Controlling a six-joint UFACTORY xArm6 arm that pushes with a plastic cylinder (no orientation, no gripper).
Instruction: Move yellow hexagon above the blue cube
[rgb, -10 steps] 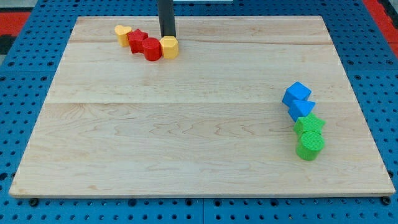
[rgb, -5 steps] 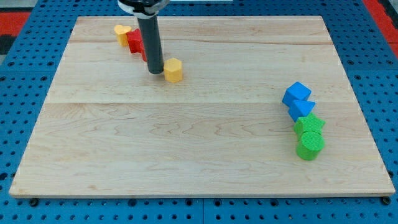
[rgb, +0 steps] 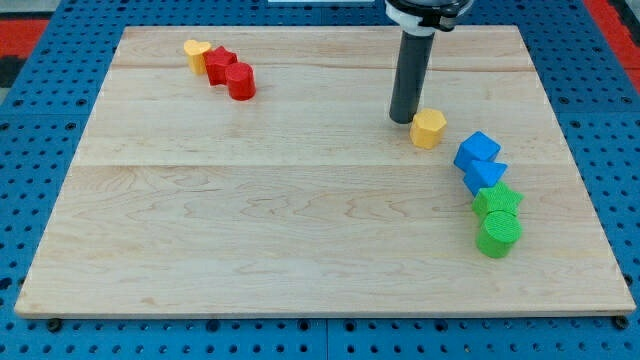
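Observation:
The yellow hexagon lies on the wooden board, toward the view's right. My tip stands just to its left, touching or almost touching it. The blue cube sits a short way to the lower right of the hexagon, with a small gap between them. A second blue block lies against the cube's lower side.
A green star-like block and a green cylinder continue the row below the blue blocks. At the view's top left sit a yellow block, a red block and a red cylinder.
My tip has swept from the red blocks at the top left across to the right, pushing the yellow hexagon with it to just upper left of the blue cube. Other blocks stayed.

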